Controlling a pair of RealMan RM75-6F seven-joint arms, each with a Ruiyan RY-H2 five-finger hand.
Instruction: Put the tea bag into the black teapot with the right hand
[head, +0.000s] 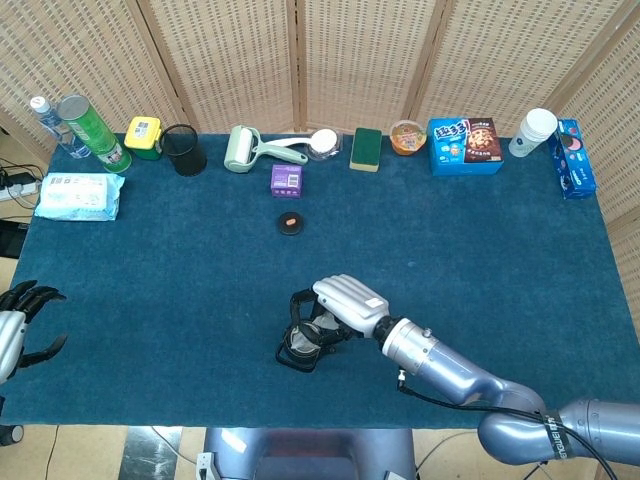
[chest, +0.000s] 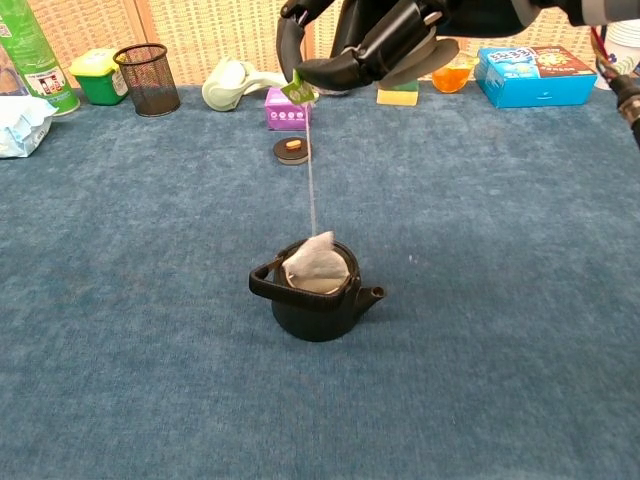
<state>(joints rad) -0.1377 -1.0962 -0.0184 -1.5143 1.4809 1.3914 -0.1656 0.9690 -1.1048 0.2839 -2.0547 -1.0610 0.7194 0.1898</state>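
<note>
Left hand (head: 18, 325) first: we see it at the near left edge of the table, fingers spread and holding nothing, well apart from the work. Moving rightward, our right hand (chest: 365, 45) hovers above the black teapot (chest: 313, 300), pinching the small green tag (chest: 297, 91) between fingertips, while the string (chest: 311, 170) hangs almost straight down from it. The tea bag (chest: 314, 264) dangles at the pot's open mouth, its lower part apparently just inside the rim and its upper corner above it; we cannot tell whether it touches the rim.

We judge the step in hand to be the lowering of the bag into the pot, nearly done. What comes next, we think, calls for a slow descent of the right hand so the bag sinks fully through the opening without catching on the rim or handle, then a release of the tag.

The dark blue cloth table (head: 500, 250) carries the teapot lid (head: 290, 223) lying alone beyond the pot. Along the far edge, left to right, stand a tissue pack (head: 78, 196), green can (head: 92, 132), mesh cup (head: 184, 149), lint roller (head: 243, 149), purple box (head: 286, 180), sponge (head: 366, 149), snack box (head: 465, 146) and paper cup (head: 533, 131), before woven screens (head: 360, 60).
</note>
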